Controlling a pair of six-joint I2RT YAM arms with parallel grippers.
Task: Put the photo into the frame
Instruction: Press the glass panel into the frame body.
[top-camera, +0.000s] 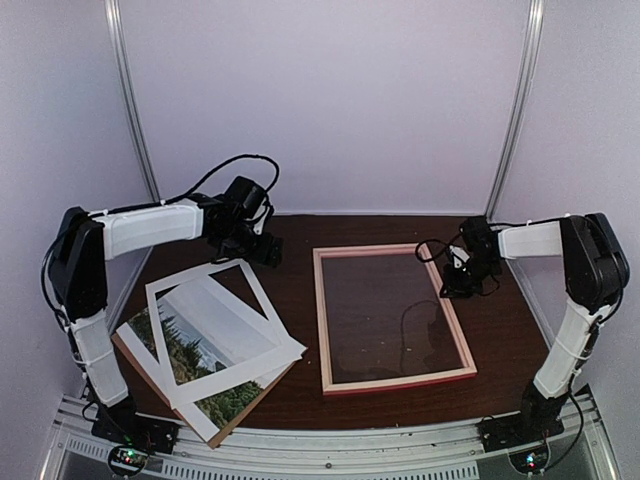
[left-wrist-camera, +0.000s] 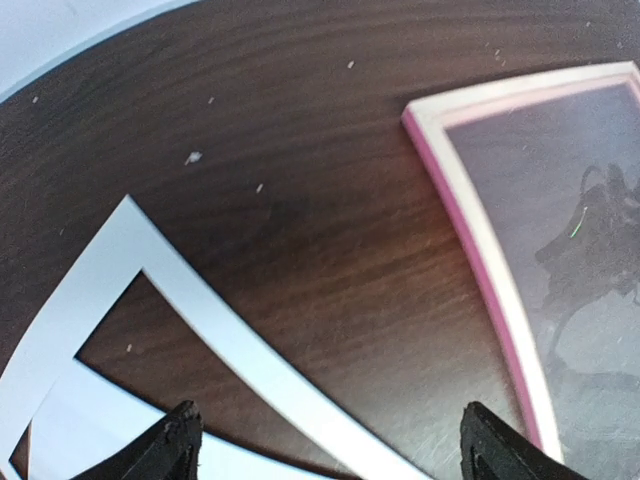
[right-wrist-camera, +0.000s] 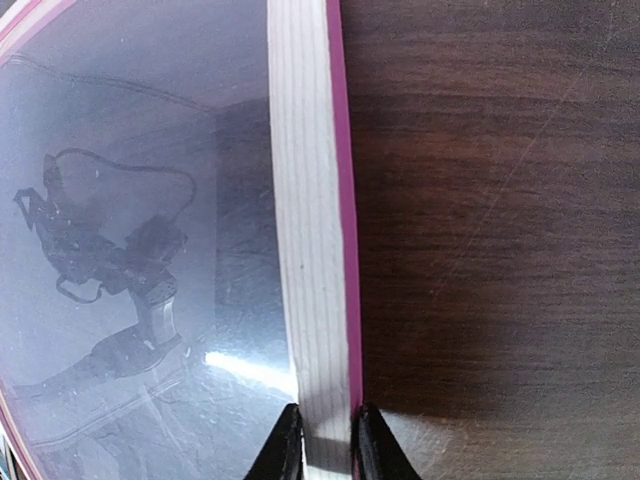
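Your left end effector hangs spread above the worktop; your right end effector straddles the right rail of the frame. The photo lies left of it, under the white mat.

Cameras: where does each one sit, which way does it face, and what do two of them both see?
Top external: above and behind the bases, looking down at the table; the left arm and right arm show whole, plus the frame, white mat and photo.
Left wrist: on the left arm, facing down at table, mat and a frame corner; the left gripper shows open fingers.
Right wrist: on the right arm, looking down along the frame rail that the right gripper straddles.
Shared: all three see the frame.
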